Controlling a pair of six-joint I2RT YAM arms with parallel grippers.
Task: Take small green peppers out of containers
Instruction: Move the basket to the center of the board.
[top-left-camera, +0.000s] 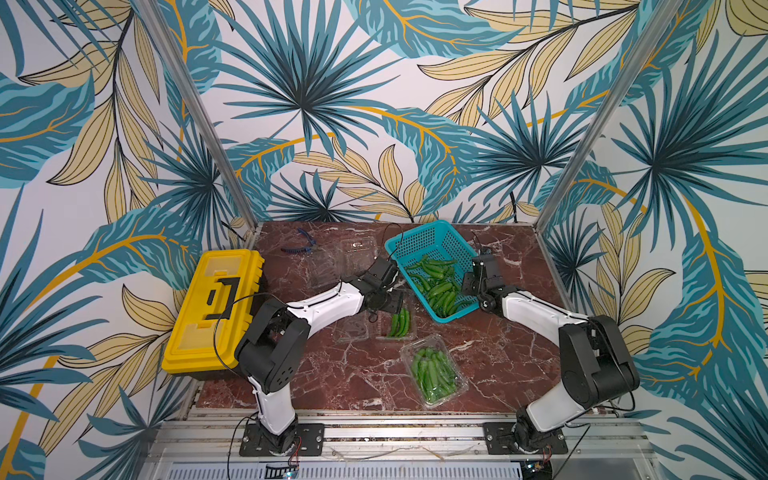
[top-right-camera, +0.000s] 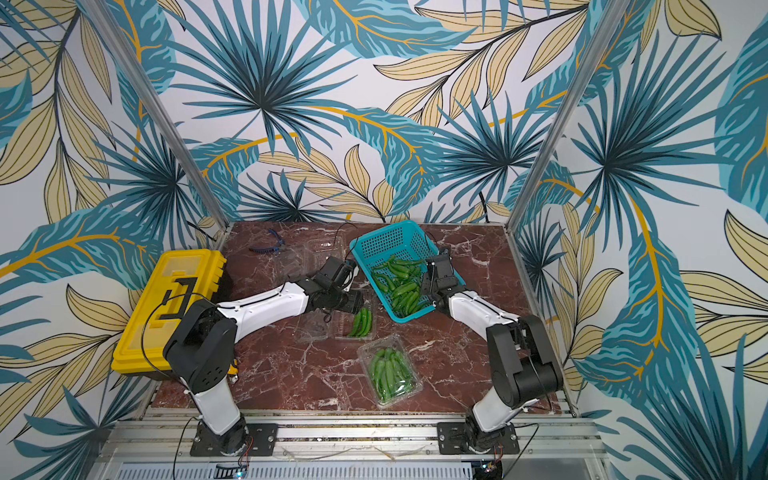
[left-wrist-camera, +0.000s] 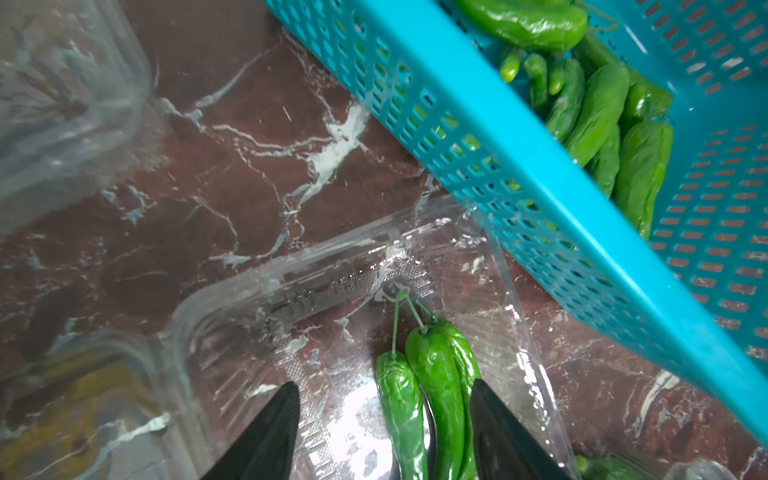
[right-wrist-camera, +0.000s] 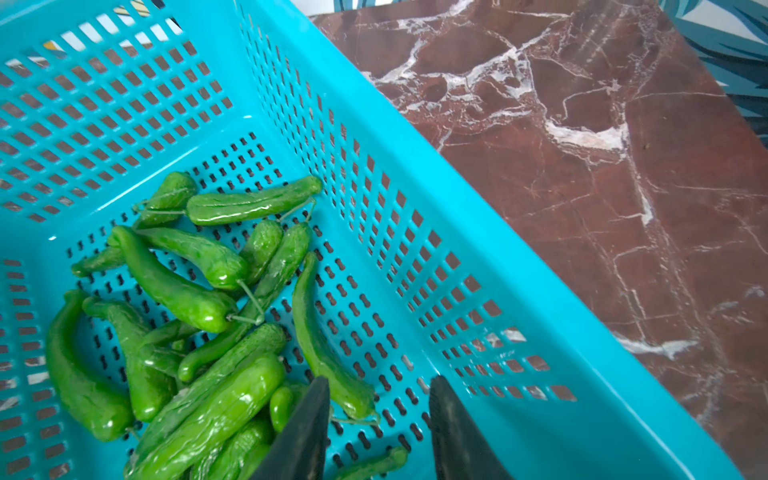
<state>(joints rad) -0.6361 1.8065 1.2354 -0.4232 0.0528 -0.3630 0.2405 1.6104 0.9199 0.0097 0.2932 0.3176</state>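
Observation:
An open clear container (top-left-camera: 376, 328) (left-wrist-camera: 316, 291) lies mid-table with three small green peppers (top-left-camera: 399, 324) (top-right-camera: 361, 323) (left-wrist-camera: 432, 386) in one half. My left gripper (top-left-camera: 392, 305) (left-wrist-camera: 384, 384) hovers just over it, open, its fingers either side of the peppers and not closed on them. A shut container (top-left-camera: 434, 376) (top-right-camera: 388, 374) full of peppers sits nearer the front. Another open container (top-left-camera: 345, 262), empty, lies at the back. My right gripper (top-left-camera: 466, 286) (right-wrist-camera: 379, 379) is open inside the teal basket (top-left-camera: 453, 245) (right-wrist-camera: 478, 232), with nothing in it, above several loose peppers (right-wrist-camera: 199, 299).
A yellow toolbox (top-left-camera: 216, 303) with a black handle stands at the left edge, close to my left arm. Blue-handled pliers (top-left-camera: 299, 245) lie at the back left. The basket's rim (left-wrist-camera: 519, 166) runs right beside the open container. Metal frame posts stand at both back corners.

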